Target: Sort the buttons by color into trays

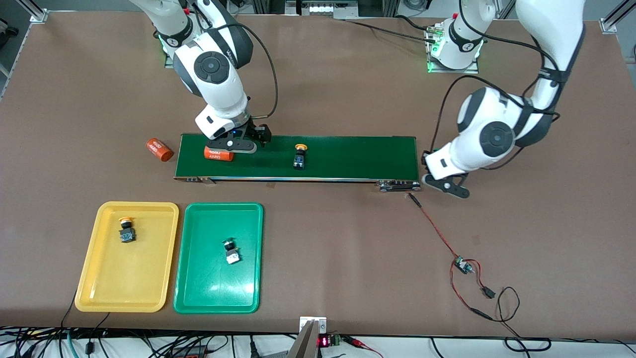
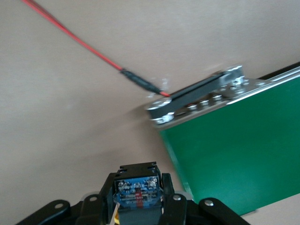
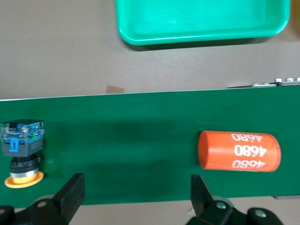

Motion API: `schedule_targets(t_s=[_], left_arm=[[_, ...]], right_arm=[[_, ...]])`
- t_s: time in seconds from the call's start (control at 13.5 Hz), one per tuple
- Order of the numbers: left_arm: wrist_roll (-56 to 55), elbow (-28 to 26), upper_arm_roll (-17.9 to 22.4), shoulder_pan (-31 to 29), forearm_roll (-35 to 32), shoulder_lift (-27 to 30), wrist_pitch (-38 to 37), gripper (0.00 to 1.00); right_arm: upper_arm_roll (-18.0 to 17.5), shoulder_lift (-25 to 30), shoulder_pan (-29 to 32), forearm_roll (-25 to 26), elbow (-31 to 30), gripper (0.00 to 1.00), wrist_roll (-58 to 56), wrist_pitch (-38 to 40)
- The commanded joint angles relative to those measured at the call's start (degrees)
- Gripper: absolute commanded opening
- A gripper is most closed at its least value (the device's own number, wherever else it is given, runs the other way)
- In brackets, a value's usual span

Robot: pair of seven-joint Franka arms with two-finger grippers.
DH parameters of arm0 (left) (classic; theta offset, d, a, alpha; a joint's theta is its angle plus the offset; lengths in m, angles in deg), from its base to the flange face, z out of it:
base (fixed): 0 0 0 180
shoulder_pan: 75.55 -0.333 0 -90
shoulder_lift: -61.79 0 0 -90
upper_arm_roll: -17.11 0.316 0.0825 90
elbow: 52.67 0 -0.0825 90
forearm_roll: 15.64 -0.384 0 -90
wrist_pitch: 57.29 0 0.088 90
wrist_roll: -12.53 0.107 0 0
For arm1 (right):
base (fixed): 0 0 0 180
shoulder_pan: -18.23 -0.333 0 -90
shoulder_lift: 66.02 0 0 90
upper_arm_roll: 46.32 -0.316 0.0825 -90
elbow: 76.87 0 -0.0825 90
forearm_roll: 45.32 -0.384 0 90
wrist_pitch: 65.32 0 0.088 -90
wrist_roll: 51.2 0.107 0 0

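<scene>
One yellow-capped button (image 1: 299, 155), likely light and rigid, best pinched across its boxy body, lies mid-frame on the belt (image 1: 348, 154) near the right gripper (image 3: 136, 183) with fingers spread, while the left gripper (image 2: 137, 180) pinches another button (image 2: 137, 194) by the belt's end.

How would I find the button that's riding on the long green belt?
Look at the long dark-green belt stretching across the middle of the table. Near its middle lies one small button with a black-and-blue body and a round yellow cap. The only other thing on the belt is a bigger orange cylinder with white numbers, under the right pincer, which is open.
</scene>
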Motion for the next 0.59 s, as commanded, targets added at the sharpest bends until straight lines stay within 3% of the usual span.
schedule_targets(t_s=[0.0,0.15,0.52], left_arm=[[-4.47,-0.54,0.77,3.98,2.67,1.43,-0.16,0.00],[-6.23,-0.45,0.86,6.71,7.85,0.73,1.32,0.00],[-13.80,-0.01,0.95,8.12,8.49,-1.56,3.62,0.00]], right_arm=[[-0.16,-1.88,-0.54,1.33,2.37,1.00,1.43,0.07],[-0.08,-1.97,-0.54,1.41,2.37,1.00,1.43,0.07],[-0.08,-1.89,-0.36,1.50,2.37,1.00,1.43,0.07]])
